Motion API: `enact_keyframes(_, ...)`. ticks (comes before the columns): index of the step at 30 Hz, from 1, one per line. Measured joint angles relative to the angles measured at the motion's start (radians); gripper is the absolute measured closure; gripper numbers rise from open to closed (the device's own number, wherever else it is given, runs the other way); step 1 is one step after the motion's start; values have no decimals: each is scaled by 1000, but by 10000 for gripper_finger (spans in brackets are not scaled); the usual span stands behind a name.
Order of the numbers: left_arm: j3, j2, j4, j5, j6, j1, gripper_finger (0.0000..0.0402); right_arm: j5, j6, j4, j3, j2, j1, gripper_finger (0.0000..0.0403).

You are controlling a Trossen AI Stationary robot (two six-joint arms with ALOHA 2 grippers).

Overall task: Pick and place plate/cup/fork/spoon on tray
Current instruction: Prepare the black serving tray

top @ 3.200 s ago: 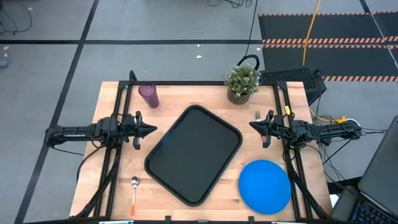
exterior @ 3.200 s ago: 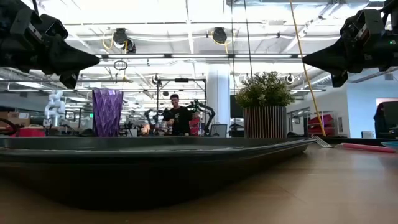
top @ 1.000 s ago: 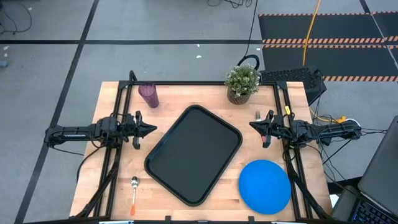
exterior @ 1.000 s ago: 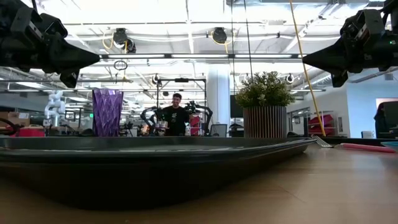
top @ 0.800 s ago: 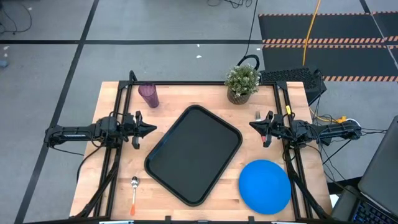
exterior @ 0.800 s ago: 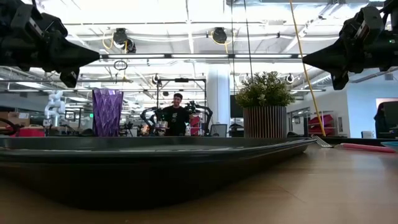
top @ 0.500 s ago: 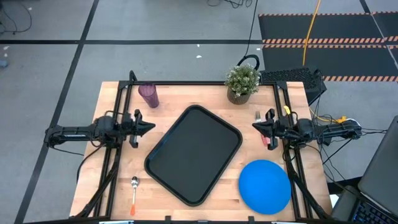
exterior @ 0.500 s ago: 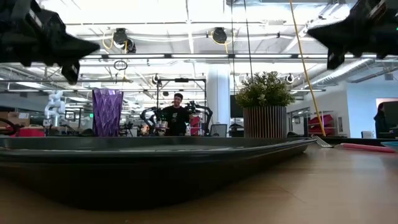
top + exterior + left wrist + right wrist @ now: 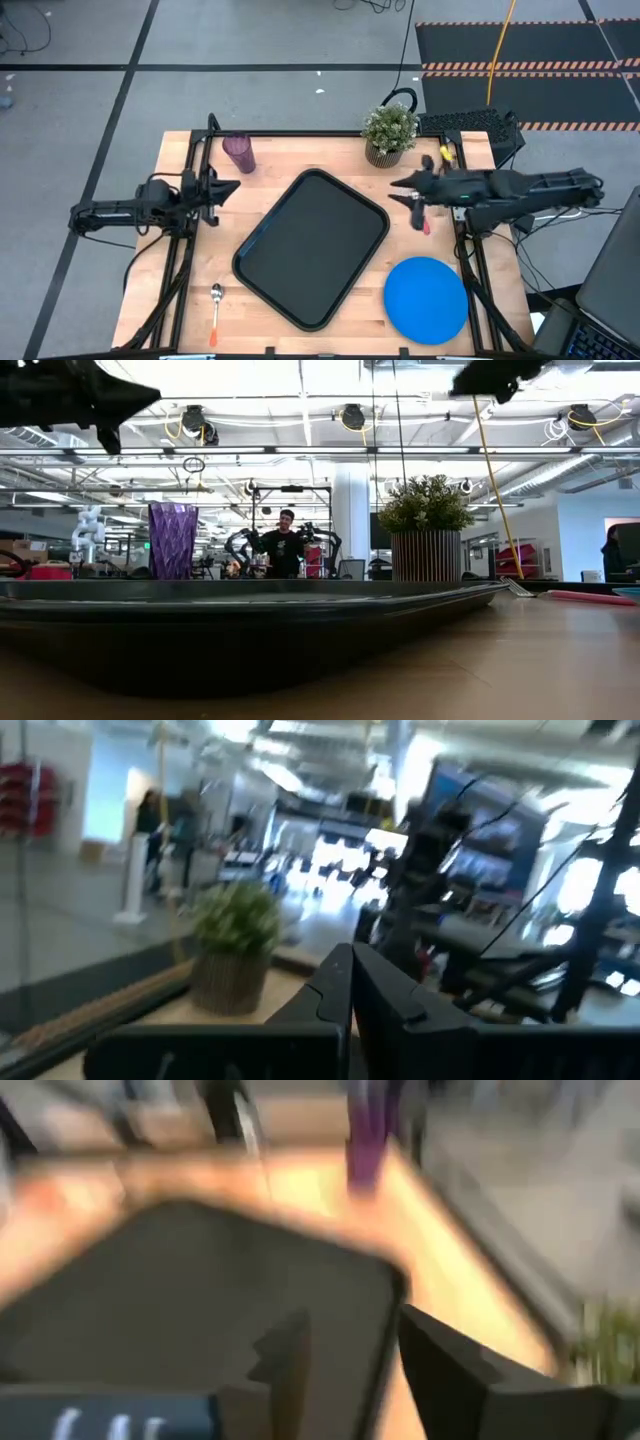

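Wooden table (image 9: 180, 300) holds the black tray (image 9: 312, 247) at frame centre, blue plate (image 9: 427, 299) lower right, purple cup (image 9: 239, 153) upper left, spoon (image 9: 215, 311) lower left, fork (image 9: 424, 221) right of tray. Right gripper (image 9: 404, 189), fingers parted, hangs over the tray's right edge by the potted plant (image 9: 389, 133). Left gripper (image 9: 228, 188), fingers pressed together, sits left of tray.

Grey tiled floor (image 9: 250, 40) with dark seams around the light wooden table (image 9: 180, 300), black ribbed floor mats with orange-striped edges (image 9: 520, 45), yellow cable (image 9: 500, 40), bright ceiling strip lights (image 9: 300, 450), white pillar (image 9: 352, 520), standing person in dark clothes (image 9: 286, 545) far behind
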Motion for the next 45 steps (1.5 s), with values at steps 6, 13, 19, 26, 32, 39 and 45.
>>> enact_keyframes(6,77,114,-33,-60,-4,-32,392,-1,67,-300,133,245,-7,205)
enact_keyframes(13,184,312,40,-86,3,-116,392,-64,7,-297,132,439,-70,193)
enact_keyframes(19,313,520,70,-219,104,-233,392,-83,-72,-274,132,540,-191,193)
enact_keyframes(26,428,635,-13,-413,186,-297,392,-237,-74,-220,132,638,-380,193)
enact_keyframes(32,451,637,-67,-416,211,-310,392,-318,-71,-152,128,718,-438,193)
enact_keyframes(39,451,636,-38,-417,306,-309,392,-319,-58,-96,63,781,-425,193)
enact_keyframes(45,452,636,-22,-417,316,-309,392,-319,-30,-39,36,780,-422,193)
